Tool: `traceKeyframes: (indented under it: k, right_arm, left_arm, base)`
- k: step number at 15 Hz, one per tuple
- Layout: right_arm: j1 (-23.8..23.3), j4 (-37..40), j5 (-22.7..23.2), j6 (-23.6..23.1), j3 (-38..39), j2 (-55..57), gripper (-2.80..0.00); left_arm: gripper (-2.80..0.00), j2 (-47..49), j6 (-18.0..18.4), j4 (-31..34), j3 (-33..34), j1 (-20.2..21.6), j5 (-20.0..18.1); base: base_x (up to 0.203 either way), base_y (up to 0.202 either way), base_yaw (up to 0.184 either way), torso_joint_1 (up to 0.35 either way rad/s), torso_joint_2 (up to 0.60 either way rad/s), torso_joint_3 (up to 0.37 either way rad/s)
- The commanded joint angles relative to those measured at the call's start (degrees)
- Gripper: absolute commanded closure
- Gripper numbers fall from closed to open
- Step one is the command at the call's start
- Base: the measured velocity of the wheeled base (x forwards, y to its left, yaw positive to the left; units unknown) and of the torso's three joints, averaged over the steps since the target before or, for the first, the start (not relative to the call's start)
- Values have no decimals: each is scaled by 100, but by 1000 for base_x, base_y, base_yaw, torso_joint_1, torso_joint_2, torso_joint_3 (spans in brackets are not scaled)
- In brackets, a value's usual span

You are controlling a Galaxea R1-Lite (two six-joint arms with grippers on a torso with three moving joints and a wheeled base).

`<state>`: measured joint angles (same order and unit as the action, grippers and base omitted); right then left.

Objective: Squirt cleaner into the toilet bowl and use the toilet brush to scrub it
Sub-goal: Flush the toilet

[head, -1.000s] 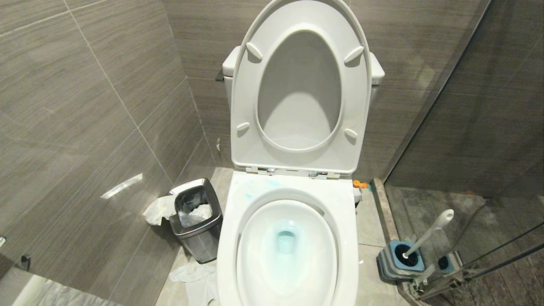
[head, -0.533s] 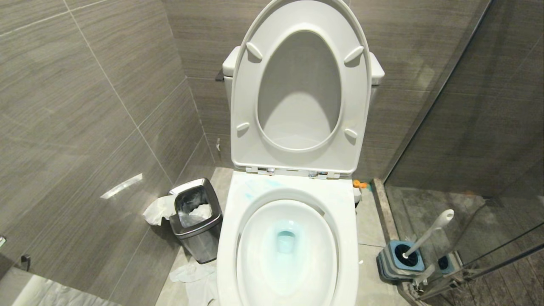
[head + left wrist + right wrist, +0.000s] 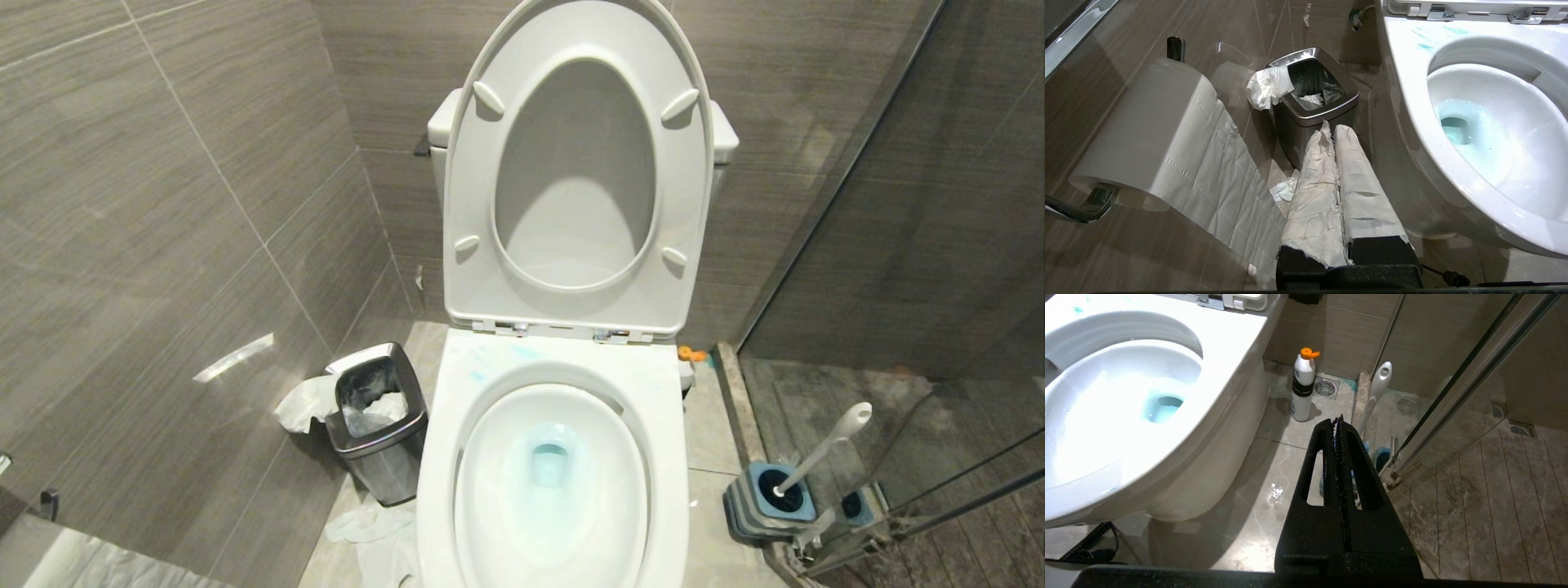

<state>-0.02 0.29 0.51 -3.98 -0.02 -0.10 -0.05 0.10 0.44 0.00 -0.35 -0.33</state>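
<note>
Nearest, the left gripper (image 3: 1334,130) and right gripper (image 3: 1338,424) hang on either side of the toilet bowl (image 3: 457,408), each with fingers pressed together and empty. Cleaner (image 3: 549,464) tints the bowl's water blue-green. Right of the bowl, the toilet brush (image 3: 824,445) leans in its holder (image 3: 767,500). Farther back beside the bowl stands a white bottle (image 3: 1303,386).

The toilet bowl (image 3: 555,490) runs off the head view's bottom edge, its front rim cut away. The toilet brush (image 3: 820,449) hides its bristles inside the holder (image 3: 767,500).
</note>
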Motion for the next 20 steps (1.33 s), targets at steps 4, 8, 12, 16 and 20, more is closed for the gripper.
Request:
traceKeyframes:
  k: [4, 8, 12, 16, 20]
  right_arm:
    - [-6, 14, -16, 105, 2, 10, 0]
    - [2, 6, -88, 443, 2, 10, 0]
    - [2, 6, -86, 450, 2, 10, 0]
    - [2, 6, -86, 450, -5, 10, 0]
    - [2, 6, -86, 450, -6, 10, 0]
  left_arm:
    - [0, 5, -1, 0, 9, 0, -2]
    - [0, 5, -1, 0, 9, 0, 7]
    - [0, 5, -1, 0, 9, 0, 7]
    - [0, 5, -1, 0, 9, 0, 7]
    - [0, 5, -1, 0, 9, 0, 7]
  base:
    - [0, 0, 0, 0, 0, 0]
    - [0, 0, 0, 0, 0, 0]
    - [0, 0, 0, 0, 0, 0]
    - [0, 0, 0, 0, 0, 0]
    - [0, 0, 0, 0, 0, 0]
